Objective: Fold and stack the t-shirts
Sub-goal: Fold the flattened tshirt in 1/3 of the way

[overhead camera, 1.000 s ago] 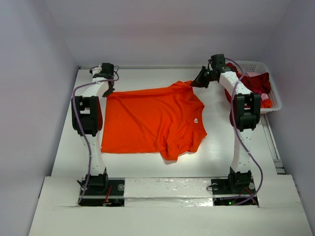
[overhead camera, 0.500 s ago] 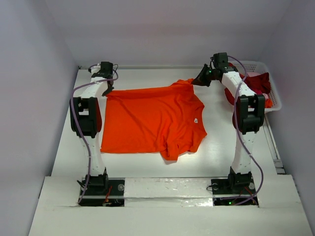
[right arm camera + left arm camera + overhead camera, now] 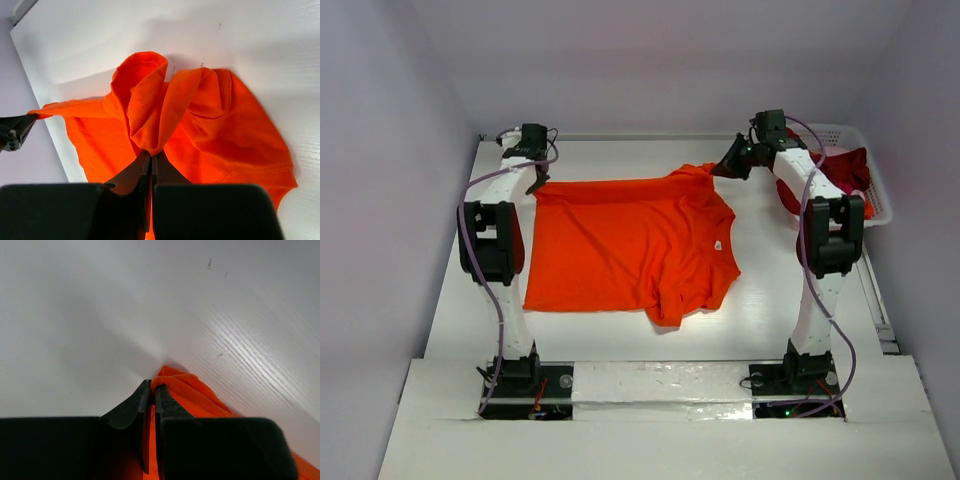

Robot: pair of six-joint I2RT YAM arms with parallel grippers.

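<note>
your orange t-shirt [image 3: 630,245] lies spread on the desk [image 3: 760,300] between the two arms, its near right part rumpled. your left end effector [image 3: 152,386] is clenched on the shirt's far left corner. your right end effector [image 3: 150,159] is clenched on a gathered fold at the far right corner, with the far edge drawn between the two grips. dark red t-shirts [image 3: 842,168] sit in the white basket [image 3: 880,205] at the far right

No legible text in any view. White neck tag [image 3: 717,243] on orange t-shirt [image 3: 610,250], centre-right of top view: too small to read.
</note>
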